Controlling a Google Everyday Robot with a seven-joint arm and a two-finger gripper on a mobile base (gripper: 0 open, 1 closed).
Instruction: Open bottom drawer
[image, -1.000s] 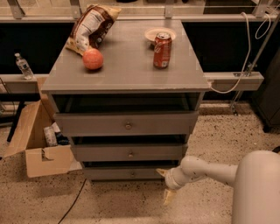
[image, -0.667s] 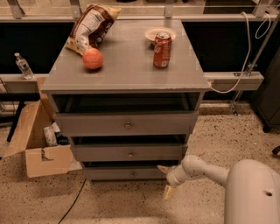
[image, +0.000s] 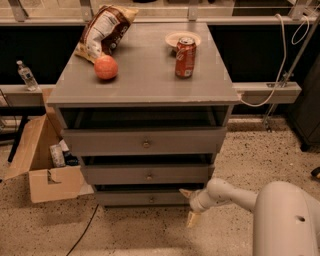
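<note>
Found the bottom drawer (image: 125, 198) right under the middle drawer (image: 115, 175), with its small round knob (image: 151, 199) in the middle of its front. Looked pushed in, so not opened yet. Spotted the gripper (image: 189, 205) just beside the right end of the bottom drawer, off to the right of the knob and not touching it. Saw its two fingers (image: 185, 192) spread wide apart, with nothing held between them. Noticed a red can (image: 185, 57), an orange ball (image: 106, 67) and a snack bag (image: 104, 31) high above the bottom drawer, and a cardboard box (image: 42, 167) to its left. Judged the job as barely begun: reached near, but grabbed nothing. Left to do: getting onto the knob, squeezing it, then pulling straight out.
</note>
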